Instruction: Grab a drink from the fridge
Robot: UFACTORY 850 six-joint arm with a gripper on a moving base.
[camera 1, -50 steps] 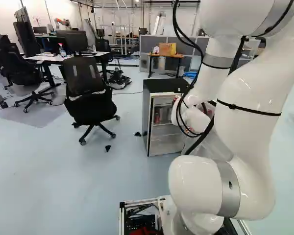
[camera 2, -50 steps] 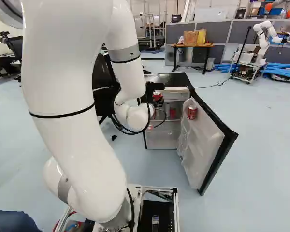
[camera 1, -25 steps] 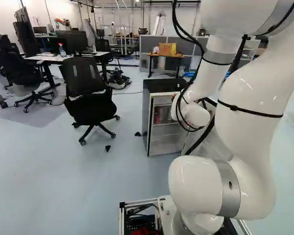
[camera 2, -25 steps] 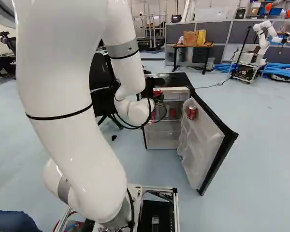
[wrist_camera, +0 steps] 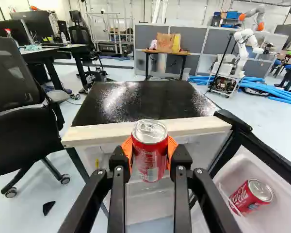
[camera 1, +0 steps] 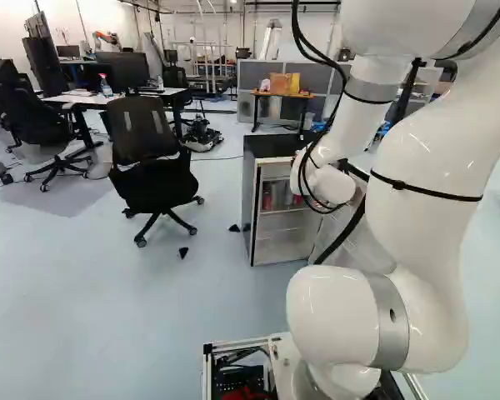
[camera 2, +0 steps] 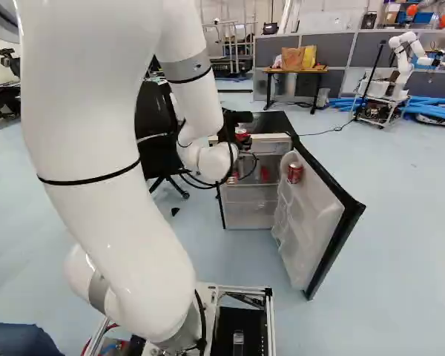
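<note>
Close in, the white arm [camera 2: 104,163] arches forward from its joint on the base and reaches ahead to the fridge, and out at the end the gripper [wrist_camera: 150,149] has its prize! It is closed on a red drink can [wrist_camera: 150,158], orange pads pressing from both sides, the can's top facing up between them. That can sits just in front of the front edge [wrist_camera: 97,133] of the fridge top, roughly midway between the two front corners, covering part of that edge in the wrist view.

So the grab itself looks done, and this reads as the carrying-out step, very near the finish. What's called for now? Hold that squeeze, keep the can upright, and draw back toward the base, clear of the front edge, before any swing sideways.

Mind the fridge door [camera 2: 311,215], standing wide open at the right of the right base view; a careless turn that way could clip it. A second red can [wrist_camera: 252,195] lies tilted in the door's shelf, and it can be left alone.

Behind all that, the fridge [camera 1: 254,187] itself, with more drinks [camera 2: 265,173] showing inside. And farther back, a small tabletop [wrist_camera: 165,52] carries a brown bag [wrist_camera: 165,42] and a yellow one, no part of this play.
</note>
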